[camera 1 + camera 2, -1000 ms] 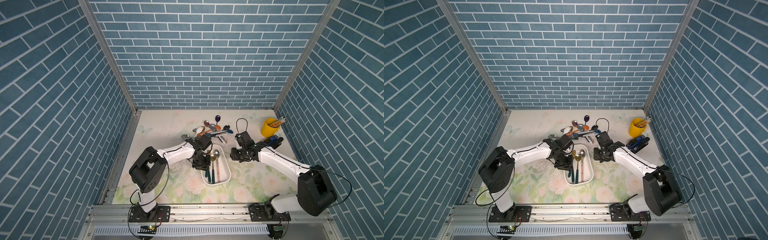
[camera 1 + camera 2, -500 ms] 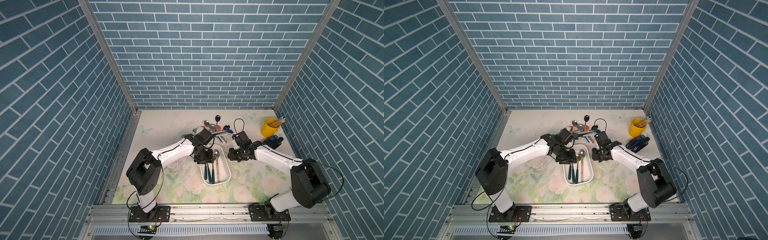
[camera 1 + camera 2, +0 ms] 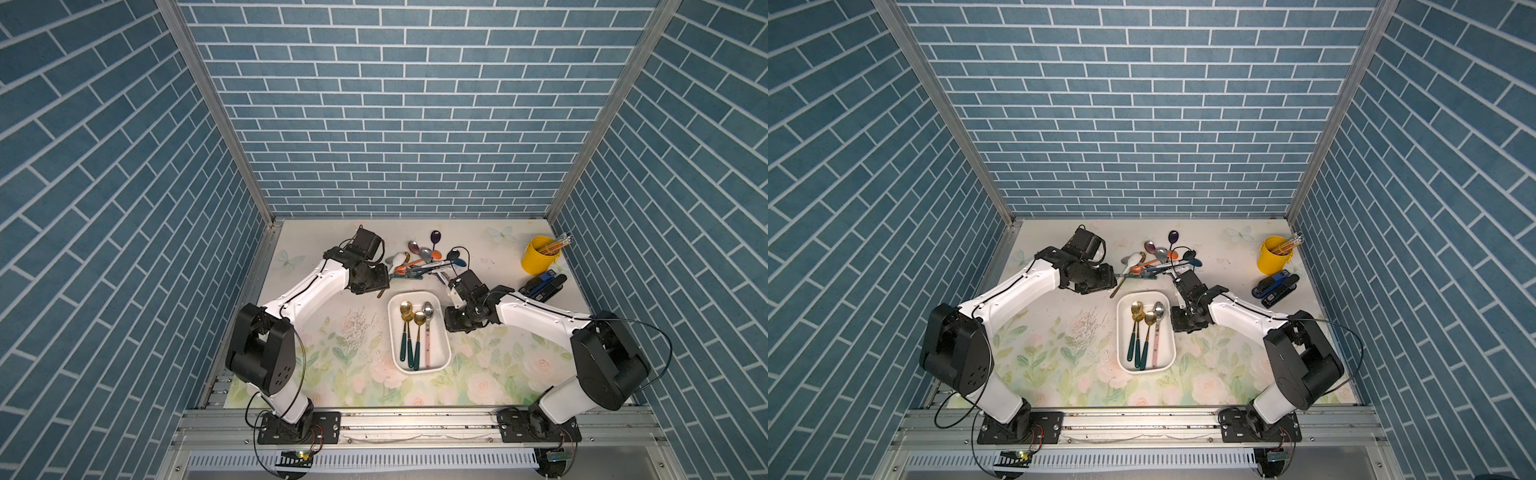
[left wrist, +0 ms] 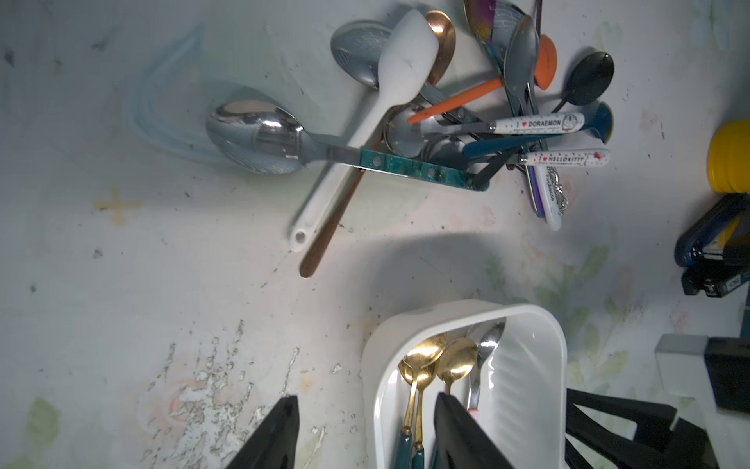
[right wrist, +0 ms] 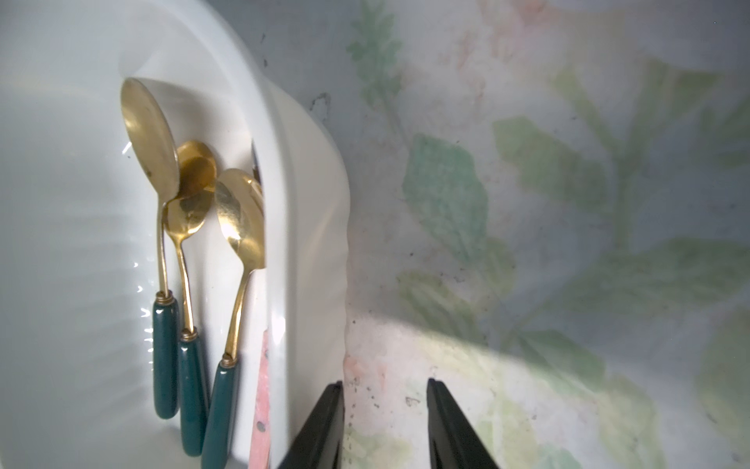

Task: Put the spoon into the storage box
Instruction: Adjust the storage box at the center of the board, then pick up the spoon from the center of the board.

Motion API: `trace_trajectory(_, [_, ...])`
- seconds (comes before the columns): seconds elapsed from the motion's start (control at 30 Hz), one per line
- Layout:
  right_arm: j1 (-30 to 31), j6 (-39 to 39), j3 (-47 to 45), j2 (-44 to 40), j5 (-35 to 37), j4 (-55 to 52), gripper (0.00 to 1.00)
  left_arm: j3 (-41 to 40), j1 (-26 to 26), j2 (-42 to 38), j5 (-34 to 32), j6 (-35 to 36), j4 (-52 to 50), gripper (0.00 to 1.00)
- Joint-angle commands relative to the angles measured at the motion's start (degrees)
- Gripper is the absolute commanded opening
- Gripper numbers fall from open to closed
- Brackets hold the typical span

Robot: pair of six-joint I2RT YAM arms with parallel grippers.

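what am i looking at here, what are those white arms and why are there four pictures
These are two robot arms, each ending in a two-fingered gripper. Two pictures look down from one overhead stereo camera, so they nearly match. The two close-ups come from cameras on the arms' wrists. On the flowered table stands a white storage box holding four spoons: three gold with green handles and one silver with a pink handle. Behind it lies a pile of loose spoons. On the robot's right side are a yellow cup of pencils and staplers. The left gripper hangs near the pile and the box's far end. The right gripper is beside the box. Both are open and hold nothing.
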Motion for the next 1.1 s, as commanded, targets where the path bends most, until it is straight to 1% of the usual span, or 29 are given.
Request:
trace_trajectory(0.0, [1.3, 1.6, 3.8, 2.1, 0.4, -3.9, 0.37, 0.9, 0.7, 2.5, -4.1, 5.5, 0.0, 0.6])
trace_trajectory(0.1, [0.7, -1.3, 7.2, 2.5, 4.5, -7.9, 0.38, 3.3, 0.8, 5.2, -7.4, 9.6, -1.3, 0.6])
trace_trajectory(0.2, [-2.1, -4.8, 11.4, 2.3, 7.7, -11.4, 0.38, 4.8, 0.8, 6.7, -10.0, 12.2, -1.5, 0.6])
trace_trajectory(0.3, [-6.0, -9.5, 15.8, 2.2, 8.3, -13.1, 0.38, 4.7, 1.5, 6.8, -10.4, 12.8, -0.2, 0.6])
trace_trajectory(0.37, [-7.2, -14.3, 19.3, 3.7, 7.2, -13.2, 0.38, 4.1, 2.0, 7.1, -10.0, 12.7, 0.7, 0.6])
trace_trajectory(0.5, [-7.0, -25.0, 28.8, 10.7, 6.0, -13.0, 0.38, 2.3, 3.1, 7.5, -7.0, 11.4, 2.6, 0.6])
trace_trajectory(0.6, [-6.9, -31.2, 34.9, 15.9, 6.1, -10.4, 0.38, 0.3, 3.6, 6.9, -5.7, 10.4, 3.9, 0.6])
trace_trajectory(0.67, [-6.6, -34.6, 38.5, 19.2, 3.1, -8.8, 0.37, -1.2, 4.1, 6.0, -4.7, 9.8, 4.4, 0.6])
trace_trajectory(0.77, [-5.3, -39.1, 43.6, 24.0, 2.1, -7.9, 0.37, -3.6, 5.3, 4.3, -4.6, 9.4, 4.4, 0.61])
trace_trajectory(0.87, [-2.8, -42.6, 47.1, 28.3, 4.7, -7.4, 0.37, -6.5, 6.6, 2.3, -4.2, 9.1, 5.0, 0.61])
trace_trajectory(0.93, [-1.3, -44.1, 47.6, 30.3, 5.4, -5.7, 0.37, -7.8, 7.3, 1.5, -3.9, 8.9, 5.2, 0.61])
trace_trajectory(1.07, [0.1, -44.1, 48.1, 33.3, 5.4, -1.3, 0.37, -9.3, 8.2, 0.4, -3.7, 8.8, 5.2, 0.62])
